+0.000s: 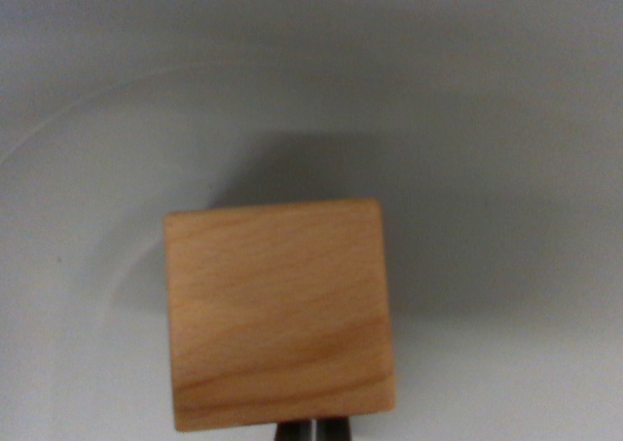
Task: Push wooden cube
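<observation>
One wooden cube [280, 314] fills the lower middle of the wrist view, resting on a pale grey bench [506, 120] that takes up everything else in the picture. The cube shows a single broad face with warm orange-brown grain running in soft diagonal bands, its edges slightly rounded and its outline a little skewed, the upper edge sitting marginally narrower than the lower one. Just beyond the cube's far edge a dark shadow spreads across the bench, deepest right against the cube and fading outward toward the wrist view's right. A faint curved line arcs over the surface well above the cube, sweeping from the wrist view's left up toward the top, and a second, dimmer curve lies just to the left of the cube; whether these are marks, seams or reflections cannot be told. Directly below the cube's near edge, at the very bottom of the frame, the dark tips of the end effector [313, 431] peek into view, with only a thin pale slit showing between them, so the fingers appear pressed nearly together and clenched on nothing. The tips sit right at the cube's near side, but whether they actually touch it cannot be told, since that meeting point is blurred and cropped.
</observation>
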Robot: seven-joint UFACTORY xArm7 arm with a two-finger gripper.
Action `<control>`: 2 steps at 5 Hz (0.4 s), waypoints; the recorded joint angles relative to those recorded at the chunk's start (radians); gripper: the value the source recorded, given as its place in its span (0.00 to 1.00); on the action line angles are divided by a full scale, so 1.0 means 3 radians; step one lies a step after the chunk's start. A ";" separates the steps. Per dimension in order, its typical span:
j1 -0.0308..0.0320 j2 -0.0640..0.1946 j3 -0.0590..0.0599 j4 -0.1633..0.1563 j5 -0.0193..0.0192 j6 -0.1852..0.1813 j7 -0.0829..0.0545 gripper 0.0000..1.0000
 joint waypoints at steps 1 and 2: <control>0.0000 0.0000 0.0000 0.0000 0.0000 0.0000 0.0000 1.00; -0.0001 0.0058 -0.0007 0.0098 0.0001 0.0039 -0.0016 1.00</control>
